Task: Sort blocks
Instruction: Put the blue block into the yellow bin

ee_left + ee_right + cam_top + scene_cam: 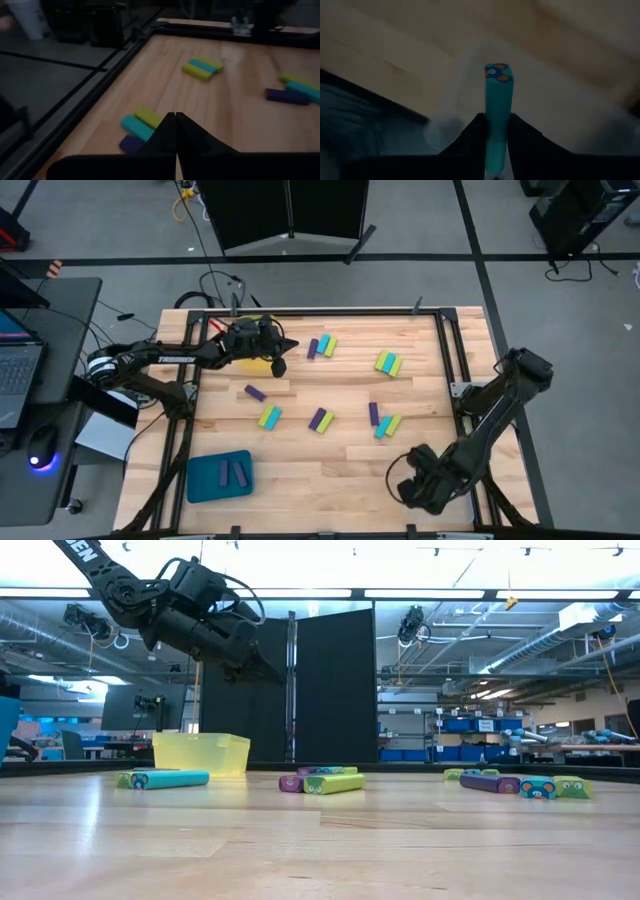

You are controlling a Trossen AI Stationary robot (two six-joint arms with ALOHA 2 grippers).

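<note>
Wooden tabletop [330, 460]: my right gripper [496, 131] clamps a cyan bar-shaped block [497, 102], lower end hidden; my left gripper [175, 120], fingers together, hovers near the yellow tray [200, 753]

I see bare wood in the middle front of the table [330, 465], so a gripper can pass there. Toward twelve o'clock, little bunches of blocks [321, 346] lie spread out with gaps between them. The yellow tray [256, 364] blocks the eleven o'clock part. The blue tray [205, 477] fills the seven o'clock corner.
</note>
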